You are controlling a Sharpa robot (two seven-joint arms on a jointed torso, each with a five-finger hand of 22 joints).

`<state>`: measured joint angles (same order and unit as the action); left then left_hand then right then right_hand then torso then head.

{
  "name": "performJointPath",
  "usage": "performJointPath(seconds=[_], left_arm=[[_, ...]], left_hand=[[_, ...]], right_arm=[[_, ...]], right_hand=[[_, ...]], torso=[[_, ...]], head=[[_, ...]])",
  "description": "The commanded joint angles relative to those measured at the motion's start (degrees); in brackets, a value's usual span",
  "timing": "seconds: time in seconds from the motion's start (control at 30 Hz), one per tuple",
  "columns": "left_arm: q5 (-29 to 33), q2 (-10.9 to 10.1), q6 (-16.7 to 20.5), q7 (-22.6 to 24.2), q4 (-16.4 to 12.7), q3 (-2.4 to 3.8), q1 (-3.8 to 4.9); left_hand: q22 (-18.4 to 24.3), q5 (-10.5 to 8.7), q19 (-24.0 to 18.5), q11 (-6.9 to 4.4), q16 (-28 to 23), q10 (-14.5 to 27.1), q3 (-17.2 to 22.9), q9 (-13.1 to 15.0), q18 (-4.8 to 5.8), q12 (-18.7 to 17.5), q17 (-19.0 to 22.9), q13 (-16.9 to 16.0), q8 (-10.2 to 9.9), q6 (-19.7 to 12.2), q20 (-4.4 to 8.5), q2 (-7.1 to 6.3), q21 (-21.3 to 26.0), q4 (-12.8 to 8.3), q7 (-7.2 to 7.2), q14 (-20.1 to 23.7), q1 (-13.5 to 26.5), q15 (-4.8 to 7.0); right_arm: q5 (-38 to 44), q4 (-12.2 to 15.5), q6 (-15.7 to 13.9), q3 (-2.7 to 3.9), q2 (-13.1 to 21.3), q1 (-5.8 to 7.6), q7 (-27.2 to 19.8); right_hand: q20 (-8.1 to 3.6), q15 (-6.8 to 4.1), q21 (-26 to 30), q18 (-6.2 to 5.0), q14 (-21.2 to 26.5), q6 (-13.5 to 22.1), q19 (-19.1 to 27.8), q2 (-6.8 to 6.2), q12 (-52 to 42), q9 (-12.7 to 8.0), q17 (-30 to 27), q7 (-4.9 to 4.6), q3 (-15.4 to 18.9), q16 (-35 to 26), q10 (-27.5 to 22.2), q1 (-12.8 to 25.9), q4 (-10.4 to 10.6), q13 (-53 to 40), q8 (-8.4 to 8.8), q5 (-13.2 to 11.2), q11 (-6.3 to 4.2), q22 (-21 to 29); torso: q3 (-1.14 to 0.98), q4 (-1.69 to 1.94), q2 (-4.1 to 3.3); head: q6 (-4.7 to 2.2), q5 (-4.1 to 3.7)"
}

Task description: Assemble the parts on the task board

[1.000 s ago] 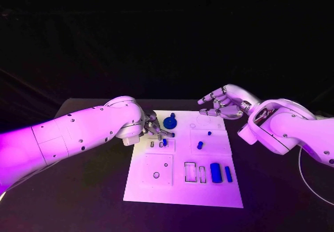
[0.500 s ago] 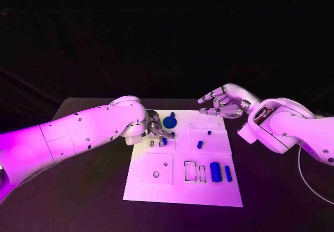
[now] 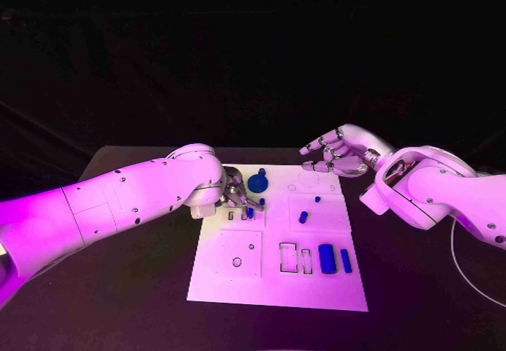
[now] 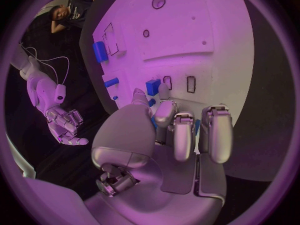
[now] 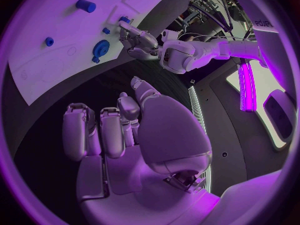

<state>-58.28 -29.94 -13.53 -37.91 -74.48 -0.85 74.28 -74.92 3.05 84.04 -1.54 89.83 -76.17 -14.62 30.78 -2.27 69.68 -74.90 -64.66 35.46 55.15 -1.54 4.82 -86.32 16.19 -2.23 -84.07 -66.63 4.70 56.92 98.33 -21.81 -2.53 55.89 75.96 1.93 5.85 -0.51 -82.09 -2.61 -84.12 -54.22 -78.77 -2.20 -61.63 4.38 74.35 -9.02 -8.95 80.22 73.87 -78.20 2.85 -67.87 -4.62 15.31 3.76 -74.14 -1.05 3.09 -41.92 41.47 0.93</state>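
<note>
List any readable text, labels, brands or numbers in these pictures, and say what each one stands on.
No text can be read with certainty.
Dark lettering on a white panel at the edge of the right wrist view: too small and bent to read.
White rectangular task board: black outlines of slots and circles, no words or numbers.
Small blue plastic parts: no markings visible.
White arms and the silver left hand and right hand: no legible labels.

White task board (image 3: 276, 292) on black table (image 3: 126, 292). Left hand (image 3: 236, 196) low over board's far left area, beside round blue part (image 3: 258, 183). Right hand (image 3: 339, 156) raised past far right corner, fingers curled. Two blue cylinders (image 3: 327, 260) near right edge.
</note>
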Motion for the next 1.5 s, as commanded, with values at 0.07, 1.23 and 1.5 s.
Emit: performJointPath(seconds=[0.07, 1.23, 1.5], left_arm=[[-0.68, -0.01, -1.51, -0.21, -0.13, 0.01, -0.01], [3.60, -0.67, -0.40, 0.79, -0.79, 0.01, -0.21], [3.90, -1.87, 3.38, 1.12, -1.76, 0.02, -0.37]], left_hand=[[-9.14, -0.28, 3.53, -0.17, 0.17, -0.32, -0.22, 0.28, 0.97, 0.40, -15.10, -0.13, 0.39, -0.42, 0.32, 0.15, -0.24, 0.03, 0.02, -5.93, -0.81, 0.36], [-9.19, -0.32, 3.40, -0.74, 0.17, 0.54, 10.12, 3.73, 0.94, -0.83, -15.10, 0.49, 0.35, -3.50, 0.83, 5.94, -0.05, -9.64, 0.52, -5.93, -17.81, 0.87], [-9.31, -0.33, 3.44, -0.73, 0.17, 0.44, 10.55, 3.80, 0.97, -0.78, -15.10, 0.39, 0.31, -3.45, 0.84, 5.77, -0.11, -9.94, 0.51, -5.93, -18.11, 0.85]], right_arm=[[0.20, -0.08, 0.53, 0.00, -0.11, -0.01, 0.03], [-0.20, -0.87, 1.27, -0.04, -1.05, -0.10, 0.06], [-0.33, -1.00, 1.37, -0.05, -1.20, -0.12, -0.02]], right_hand=[[0.01, 0.04, 0.39, -1.18, -2.38, -0.49, 0.27, -0.15, -0.26, 0.03, -0.09, -0.07, -0.27, -0.37, 0.27, -0.34, -0.07, -0.09, -0.39, 0.26, 0.06, 0.04], [-0.01, 0.01, 0.57, -1.23, -2.35, -0.62, 0.41, 0.07, -0.44, 0.05, -0.30, -0.05, -0.45, -0.58, 0.41, -0.33, -0.03, -0.13, -0.46, 0.41, 0.04, 0.28], [-0.01, 0.01, 0.63, -1.25, -2.33, -0.64, 0.47, 0.07, -0.68, 0.05, -0.43, -0.05, -0.44, -0.67, 0.55, -0.25, 0.02, -0.30, -0.47, 0.40, 0.05, 0.38]], torso=[[0.00, -0.05, 0.00], [0.01, -0.02, -0.02], [-0.05, 0.01, -0.03]], head=[[0.04, -0.03], [0.66, -0.04], [0.79, -0.05]])
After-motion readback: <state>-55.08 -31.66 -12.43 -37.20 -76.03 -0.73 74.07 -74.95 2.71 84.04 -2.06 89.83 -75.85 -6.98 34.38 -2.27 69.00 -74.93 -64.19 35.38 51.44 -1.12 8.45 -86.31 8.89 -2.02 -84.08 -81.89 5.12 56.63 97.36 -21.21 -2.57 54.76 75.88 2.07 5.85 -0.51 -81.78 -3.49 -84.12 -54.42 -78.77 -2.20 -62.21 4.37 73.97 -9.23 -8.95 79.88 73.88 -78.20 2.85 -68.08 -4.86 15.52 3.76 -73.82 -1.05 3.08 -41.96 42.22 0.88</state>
